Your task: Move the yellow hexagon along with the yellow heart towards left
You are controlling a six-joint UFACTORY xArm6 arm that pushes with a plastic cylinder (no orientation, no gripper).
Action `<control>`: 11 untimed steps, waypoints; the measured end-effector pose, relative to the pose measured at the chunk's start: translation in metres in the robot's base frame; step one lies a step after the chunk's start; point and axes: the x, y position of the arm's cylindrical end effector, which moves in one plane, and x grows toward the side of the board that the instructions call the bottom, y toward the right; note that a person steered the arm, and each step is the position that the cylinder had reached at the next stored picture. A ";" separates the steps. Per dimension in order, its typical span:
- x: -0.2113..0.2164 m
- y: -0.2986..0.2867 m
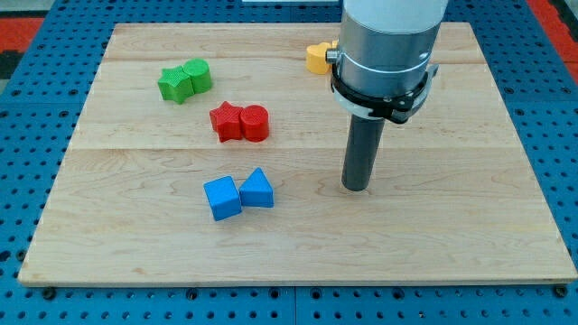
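A yellow block (317, 58) shows at the view's top, just left of the arm's grey body, which hides little of it. I cannot tell whether it is the hexagon or the heart, and no second yellow block shows. My tip (356, 187) rests on the wooden board (470, 226) right of centre, well below the yellow block and apart from every block.
A green star (174, 85) touches a green cylinder-like block (198, 75) at the upper left. A red star (227, 121) touches a red cylinder (256, 124) near the middle. A blue cube (221, 198) touches a blue triangle (257, 189) lower down.
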 end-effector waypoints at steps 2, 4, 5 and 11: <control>-0.001 0.001; 0.005 0.022; 0.005 0.025; -0.077 0.031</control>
